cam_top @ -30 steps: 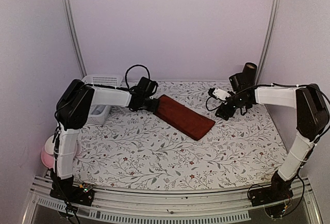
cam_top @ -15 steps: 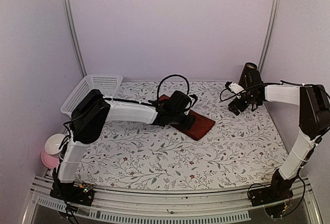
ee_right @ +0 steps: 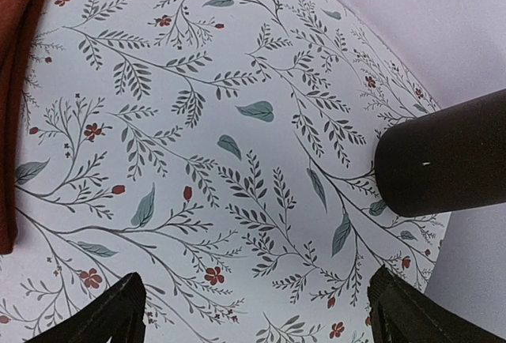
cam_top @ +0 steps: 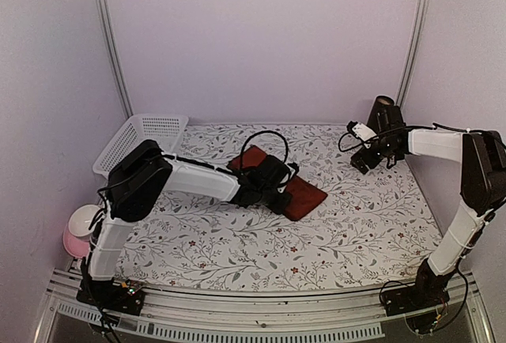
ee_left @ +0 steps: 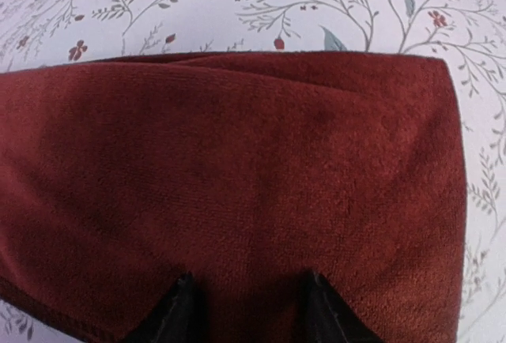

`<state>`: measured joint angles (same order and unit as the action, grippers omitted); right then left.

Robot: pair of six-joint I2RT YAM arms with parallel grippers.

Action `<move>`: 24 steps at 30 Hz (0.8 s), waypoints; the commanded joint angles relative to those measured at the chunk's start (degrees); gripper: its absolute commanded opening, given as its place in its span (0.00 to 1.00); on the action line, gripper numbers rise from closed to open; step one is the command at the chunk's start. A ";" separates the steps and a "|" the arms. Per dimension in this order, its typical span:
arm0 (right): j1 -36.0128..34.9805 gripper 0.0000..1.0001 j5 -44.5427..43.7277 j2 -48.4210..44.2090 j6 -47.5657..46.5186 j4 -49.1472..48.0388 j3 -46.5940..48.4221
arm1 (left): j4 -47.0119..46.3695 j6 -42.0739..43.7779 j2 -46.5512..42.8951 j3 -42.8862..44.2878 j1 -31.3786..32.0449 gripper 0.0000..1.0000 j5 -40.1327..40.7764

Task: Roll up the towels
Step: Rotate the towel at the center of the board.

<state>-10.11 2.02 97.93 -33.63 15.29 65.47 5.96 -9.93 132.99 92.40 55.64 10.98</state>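
Nearest the arm bases, a pink object [cam_top: 77, 232] sits at the left edge of the flowered tabletop [cam_top: 237, 240]. In the middle of the tabletop lies the maroon towel [cam_top: 307, 193], the only towel in view. Its long axis runs on a diagonal from far left to near right. The left fingers [cam_top: 278, 194] are set down on its middle. In the left wrist view their tips stand moderately apart and press on the cloth, pinching nothing that I can see, with the towel's short end edge ahead and to the right. The left arm is plainly the nearer one. The right fingers [cam_top: 360, 160] hang well apart from the towel, farther back on the right, spread wide and empty, and the cloth shows only at their camera's left margin. Behind them stands a dark cylinder [cam_top: 384, 111]. A white basket [cam_top: 142, 133] sits at the far left.
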 commanded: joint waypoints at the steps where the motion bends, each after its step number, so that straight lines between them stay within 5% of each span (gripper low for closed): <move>1: -0.04 0.99 0.97 -1.51 0.58 -0.79 -0.54 | 1.70 -2.27 -7.89 -13.28 2.05 0.45 -3.80; 12: -2.87 0.99 6.60 -2.24 -1.58 0.82 -1.30 | -2.03 -7.41 -26.66 -40.86 3.00 0.51 -2.12; 17: -5.11 0.99 3.91 -0.26 -2.64 0.63 -1.36 | -3.20 -5.41 -35.11 -42.58 2.70 0.72 1.94; 24: -5.19 0.99 3.19 -0.11 -2.69 0.56 -1.37 | -6.44 -6.29 -39.01 -37.68 -4.01 0.86 3.34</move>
<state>-15.46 6.11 97.78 -35.90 15.79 64.73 2.37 -15.49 95.90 51.40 56.31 12.27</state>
